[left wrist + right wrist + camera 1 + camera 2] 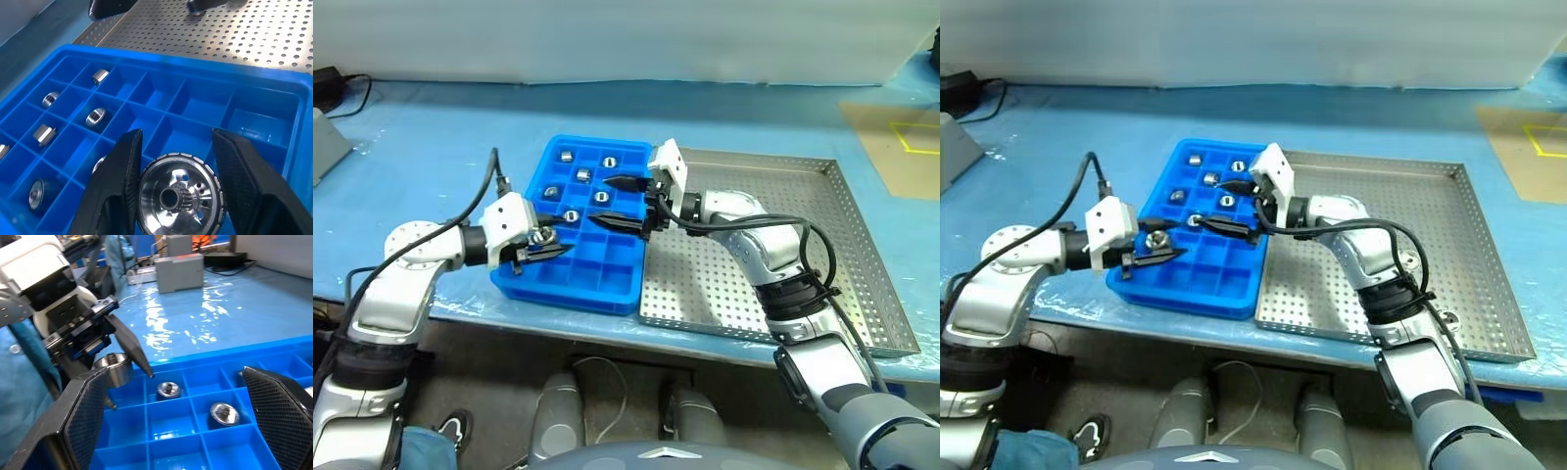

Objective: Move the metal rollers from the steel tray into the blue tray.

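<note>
Six metal rollers (583,175) lie in the blue tray (607,284), one to a compartment, all in the half of the grid farther from me; the nearer rows are bare blue. A seventh roller (180,197) sits between the two black fingers (113,186) of my left gripper (543,247), which is clamped on it — its dark central hole faces my wrist camera. That gripper hangs over the tray's near left corner, pointing across toward my right.

My right gripper (619,203) reaches in from the other side, pointing left, its fingers spread wide with nothing between them. It hovers over the blue tray's right-hand columns, just beyond the edge where the two trays meet, and its tips face my left gripper across a few compartments.

The steel tray (822,255) lies just right of the blue one, edge against edge, on the blue-covered table (431,137). I see two rollers on the perforated floor that shows — my right forearm covers part of it.
</note>
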